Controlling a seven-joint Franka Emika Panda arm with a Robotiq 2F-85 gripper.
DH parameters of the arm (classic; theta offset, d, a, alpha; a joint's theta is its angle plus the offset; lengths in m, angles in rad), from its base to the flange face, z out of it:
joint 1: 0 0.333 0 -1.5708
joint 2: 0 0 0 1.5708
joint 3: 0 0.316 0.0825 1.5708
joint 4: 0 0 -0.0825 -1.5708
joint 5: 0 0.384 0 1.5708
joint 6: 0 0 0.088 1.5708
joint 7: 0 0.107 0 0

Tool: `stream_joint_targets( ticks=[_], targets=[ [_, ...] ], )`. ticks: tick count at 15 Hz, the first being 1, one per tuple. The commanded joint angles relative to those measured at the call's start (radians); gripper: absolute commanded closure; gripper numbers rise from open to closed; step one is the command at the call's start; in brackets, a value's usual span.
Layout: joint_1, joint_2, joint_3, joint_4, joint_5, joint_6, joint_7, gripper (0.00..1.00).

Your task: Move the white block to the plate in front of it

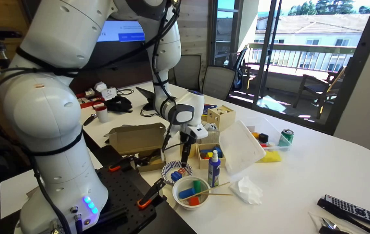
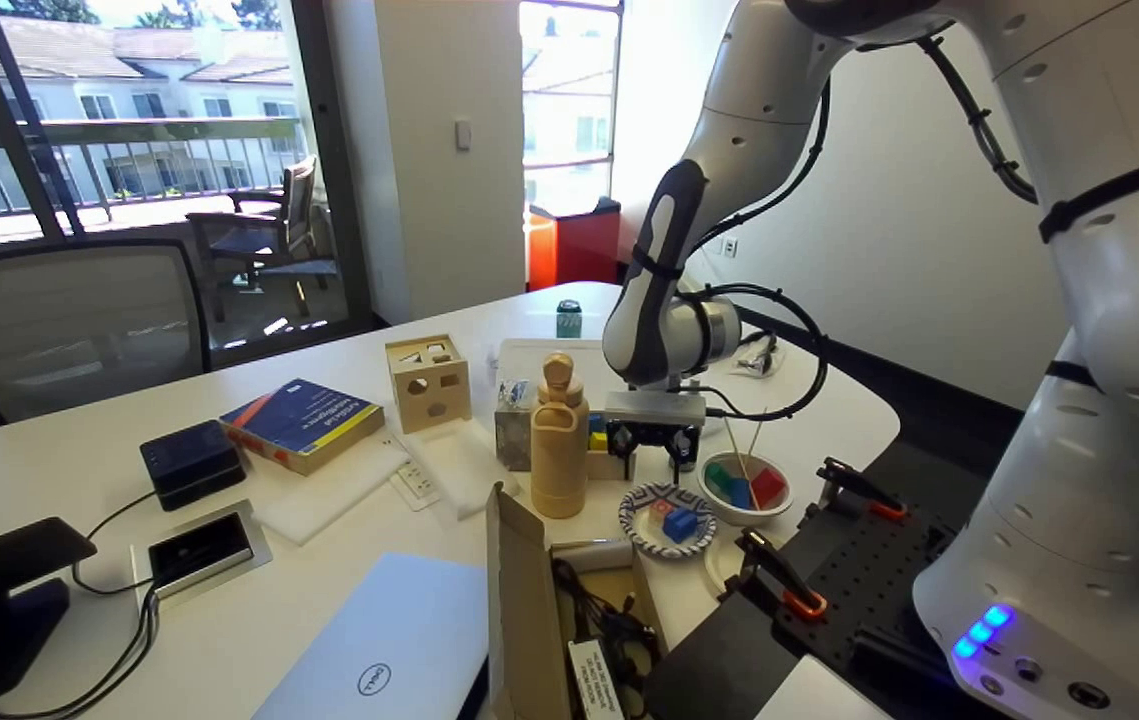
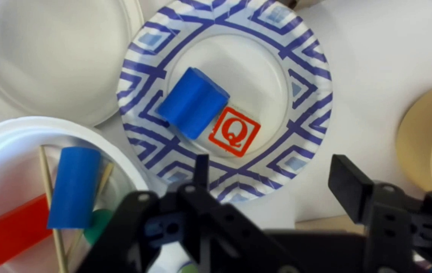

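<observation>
The white block is the one with a red letter Q; it is in view on the plate. The patterned plate (image 1: 164, 172) is in both exterior views (image 2: 632, 538) and in the wrist view (image 3: 310, 91). A blue block (image 3: 197, 102) and the white block lie side by side on it. My gripper (image 3: 269, 163) is open, with nothing between its fingers. It hangs above the plate's edge, pointing down, and shows in both exterior views (image 1: 184, 162) (image 2: 651, 472).
A white bowl (image 1: 175, 187) with coloured blocks and sticks stands beside the plate. A tan bottle (image 2: 559, 455), a wooden box of blocks (image 1: 204, 163), a purple spray bottle (image 1: 214, 170), an open carton (image 2: 519, 610) and a crumpled tissue (image 1: 247, 191) are close around. A round white dish (image 3: 52, 57) touches the plate's side.
</observation>
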Motion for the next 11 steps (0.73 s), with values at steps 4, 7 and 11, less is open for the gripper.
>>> stream_joint_targets(
  ticks=[4,7,11],
  targets=[
    [0.083,-0.201,-0.118,-0.116,0.004,-0.021,0.016,0.0],
    [0.098,-0.295,-0.168,-0.141,-0.025,-0.041,0.002,0.0],
    [0.073,-0.349,-0.175,-0.123,-0.066,-0.087,-0.006,0.0]
  ],
)
